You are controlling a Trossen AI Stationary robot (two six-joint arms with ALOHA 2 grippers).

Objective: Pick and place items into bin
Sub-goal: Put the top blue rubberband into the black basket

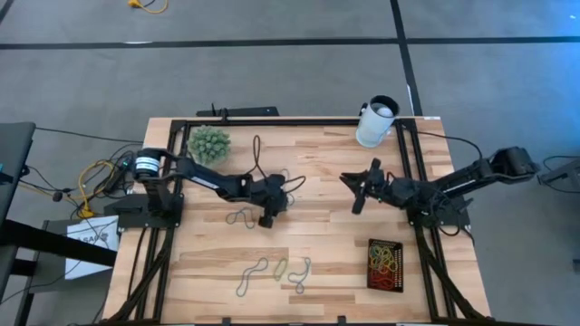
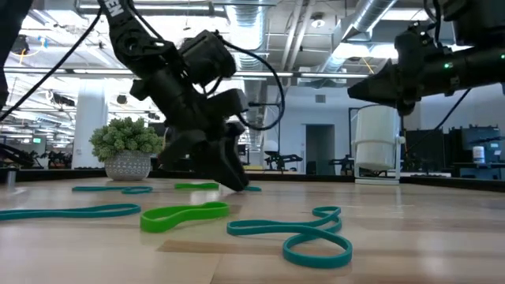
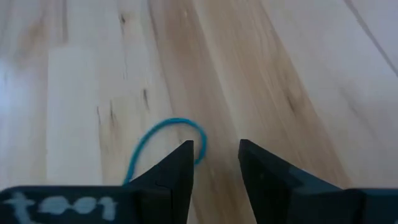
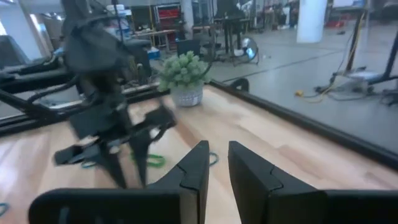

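Note:
My left gripper (image 1: 267, 217) points down close over the table, open, next to a blue-green rubber band (image 1: 240, 217). In the left wrist view the band's looped end (image 3: 171, 127) curls round one fingertip (image 3: 186, 155) into the gap between the fingers (image 3: 216, 152), and the rest of the gap holds only bare wood. My right gripper (image 1: 358, 192) hangs above the table's middle right, empty, with a narrow gap between its fingers (image 4: 217, 155). The black bin (image 1: 385, 264) at the near right holds several red and yellow bands. Three loose bands (image 1: 252, 276) (image 1: 281, 268) (image 1: 301, 272) lie flat near the front edge. My left gripper comes at the blue-green band from above, pointing down. The band's looped end (image 3: 200, 146) lies flat on the table against the inner edge of one finger. I cannot tell whether the finger touches it.
A green spiky ball in a pot (image 1: 209, 143) stands at the far left and a white cup (image 1: 376, 122) at the far right. A dark cable loop (image 1: 258, 158) lies behind my left arm. Bare wood lies between the two grippers and the bin.

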